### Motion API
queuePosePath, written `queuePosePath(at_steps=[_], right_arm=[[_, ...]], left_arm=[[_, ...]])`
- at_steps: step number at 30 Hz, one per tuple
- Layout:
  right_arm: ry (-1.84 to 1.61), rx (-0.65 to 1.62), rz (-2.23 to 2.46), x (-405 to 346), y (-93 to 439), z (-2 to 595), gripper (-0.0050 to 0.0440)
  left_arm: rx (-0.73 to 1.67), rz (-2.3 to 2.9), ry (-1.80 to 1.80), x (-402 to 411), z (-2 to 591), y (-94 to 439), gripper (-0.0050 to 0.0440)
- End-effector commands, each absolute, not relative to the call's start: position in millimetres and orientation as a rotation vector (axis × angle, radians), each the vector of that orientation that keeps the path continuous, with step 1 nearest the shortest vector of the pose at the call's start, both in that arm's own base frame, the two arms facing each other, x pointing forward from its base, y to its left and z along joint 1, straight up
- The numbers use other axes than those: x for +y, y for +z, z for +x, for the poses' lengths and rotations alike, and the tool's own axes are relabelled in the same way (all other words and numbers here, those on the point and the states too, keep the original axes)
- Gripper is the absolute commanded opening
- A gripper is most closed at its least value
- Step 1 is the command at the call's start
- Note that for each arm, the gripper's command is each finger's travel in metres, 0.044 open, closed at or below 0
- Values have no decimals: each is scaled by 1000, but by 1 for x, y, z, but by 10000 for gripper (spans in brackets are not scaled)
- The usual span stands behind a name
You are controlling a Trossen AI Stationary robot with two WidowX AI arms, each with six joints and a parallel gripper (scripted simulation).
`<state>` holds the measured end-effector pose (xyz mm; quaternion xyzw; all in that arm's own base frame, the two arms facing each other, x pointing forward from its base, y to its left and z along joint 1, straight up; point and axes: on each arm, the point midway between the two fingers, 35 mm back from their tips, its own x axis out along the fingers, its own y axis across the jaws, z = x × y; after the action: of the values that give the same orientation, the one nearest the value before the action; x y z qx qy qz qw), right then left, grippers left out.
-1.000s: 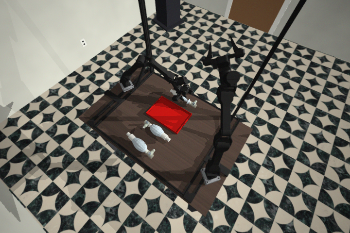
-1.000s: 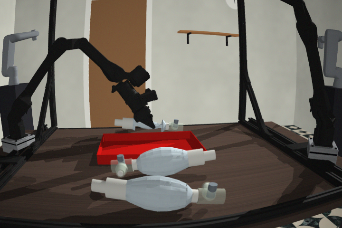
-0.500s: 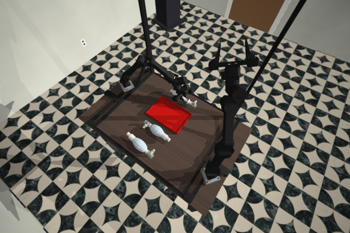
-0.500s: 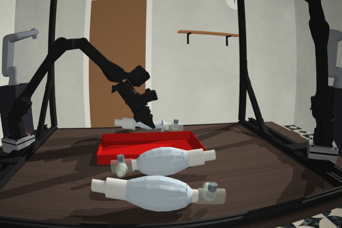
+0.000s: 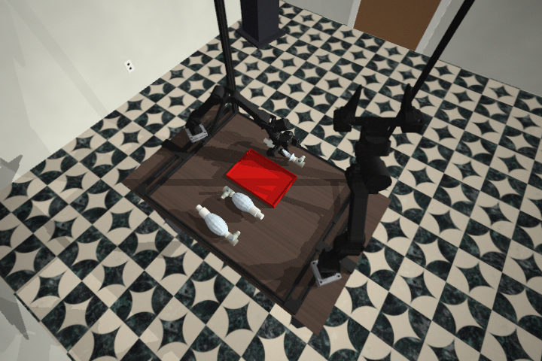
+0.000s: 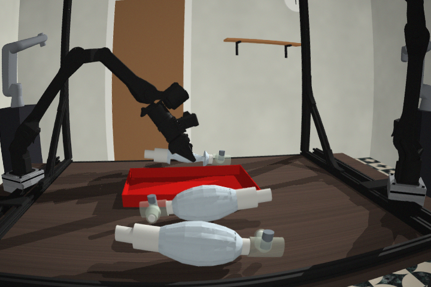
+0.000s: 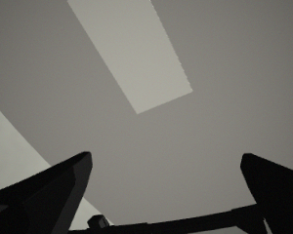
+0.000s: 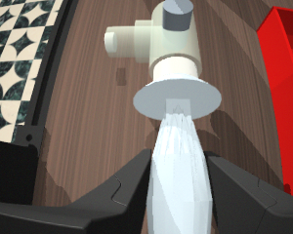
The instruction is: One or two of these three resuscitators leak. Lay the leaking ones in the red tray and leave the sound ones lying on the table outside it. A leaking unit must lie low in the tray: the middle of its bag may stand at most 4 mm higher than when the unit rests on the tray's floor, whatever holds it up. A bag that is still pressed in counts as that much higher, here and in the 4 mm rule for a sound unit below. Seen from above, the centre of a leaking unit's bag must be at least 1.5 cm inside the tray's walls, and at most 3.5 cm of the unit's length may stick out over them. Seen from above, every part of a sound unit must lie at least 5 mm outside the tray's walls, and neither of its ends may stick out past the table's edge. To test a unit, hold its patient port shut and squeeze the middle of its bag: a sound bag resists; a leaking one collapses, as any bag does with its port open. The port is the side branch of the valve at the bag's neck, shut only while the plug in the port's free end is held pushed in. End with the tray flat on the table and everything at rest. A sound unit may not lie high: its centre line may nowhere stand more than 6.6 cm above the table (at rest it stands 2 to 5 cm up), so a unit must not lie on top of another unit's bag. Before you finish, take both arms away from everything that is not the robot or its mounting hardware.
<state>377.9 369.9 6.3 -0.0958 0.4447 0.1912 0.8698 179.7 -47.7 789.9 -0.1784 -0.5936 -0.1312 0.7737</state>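
Observation:
My right gripper (image 5: 285, 150) (image 6: 185, 155) (image 8: 176, 157) is shut on the bag of one resuscitator (image 5: 296, 159) (image 6: 213, 157) (image 8: 173, 44), beside the red tray (image 5: 260, 176) (image 6: 137, 198) (image 8: 288, 97) on its far side in the exterior view. The bag is pressed thin between the fingers. Its valve and side port point away from the gripper, and nothing touches the port. Two more resuscitators with full bags lie on the table on the tray's other side, one close to it (image 5: 242, 201) (image 6: 204, 202) and one further out (image 5: 215, 223) (image 6: 197, 241). The tray is empty. My left gripper (image 5: 382, 91) (image 7: 167, 160) is open, raised high and pointing at the ceiling.
A black frame rail (image 5: 323, 244) (image 6: 358, 179) runs round the table. Upright posts (image 5: 225, 55) (image 6: 306, 84) stand at the corners. The left arm's base (image 5: 324, 272) (image 6: 406, 191) sits at one table end, the right arm's base (image 5: 195, 132) (image 6: 21, 179) at the other.

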Motion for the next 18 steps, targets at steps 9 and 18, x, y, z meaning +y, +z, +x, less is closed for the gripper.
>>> queuePosePath(at_steps=[9, 18], right_arm=[[400, 930, -200, 370, 6, 378, 0], [400, 930, -200, 370, 6, 378, 0]], left_arm=[[-1500, -328, -269, -27, 96, 803, 440], [-1658, -282, -246, -12, 34, 804, 440]])
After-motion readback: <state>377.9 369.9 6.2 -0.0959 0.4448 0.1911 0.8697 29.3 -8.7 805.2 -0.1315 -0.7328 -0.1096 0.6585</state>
